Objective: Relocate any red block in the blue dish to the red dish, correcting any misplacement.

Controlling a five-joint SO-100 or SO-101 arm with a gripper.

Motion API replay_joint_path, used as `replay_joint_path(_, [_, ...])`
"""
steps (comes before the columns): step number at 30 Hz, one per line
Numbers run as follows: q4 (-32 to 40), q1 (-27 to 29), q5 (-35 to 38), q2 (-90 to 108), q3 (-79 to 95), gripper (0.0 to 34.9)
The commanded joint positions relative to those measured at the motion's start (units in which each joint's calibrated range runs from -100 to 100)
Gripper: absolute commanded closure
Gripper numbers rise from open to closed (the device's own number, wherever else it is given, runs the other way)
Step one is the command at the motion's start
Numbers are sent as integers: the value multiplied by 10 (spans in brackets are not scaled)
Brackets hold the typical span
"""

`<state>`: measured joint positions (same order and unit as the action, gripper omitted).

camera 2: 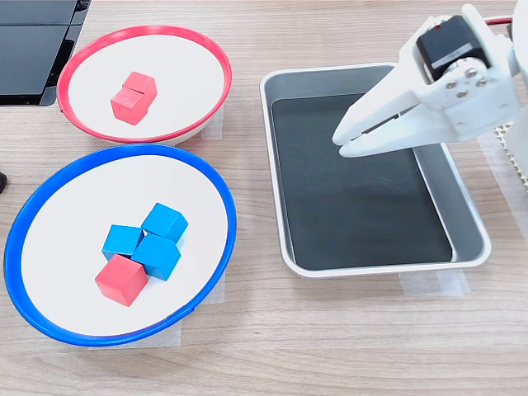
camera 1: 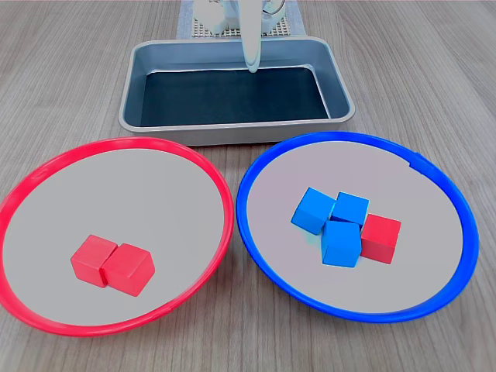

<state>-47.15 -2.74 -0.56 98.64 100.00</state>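
Well away from the gripper, the red block sits in the blue dish, touching two blue cubes, misplaced since its two matches lie in the red dish. Over the metal tray the claw hangs nearly closed, holding nothing, touching nothing.

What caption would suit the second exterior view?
White robot hand hovers empty over a metal tray while a red block sits among blue cubes in the blue dish.
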Motion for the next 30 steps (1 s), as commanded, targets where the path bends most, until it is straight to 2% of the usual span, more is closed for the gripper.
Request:
replay_joint_path(1, [-2, 2, -2, 3, 0, 346])
replay_joint_path(30, [-2, 2, -2, 3, 0, 346])
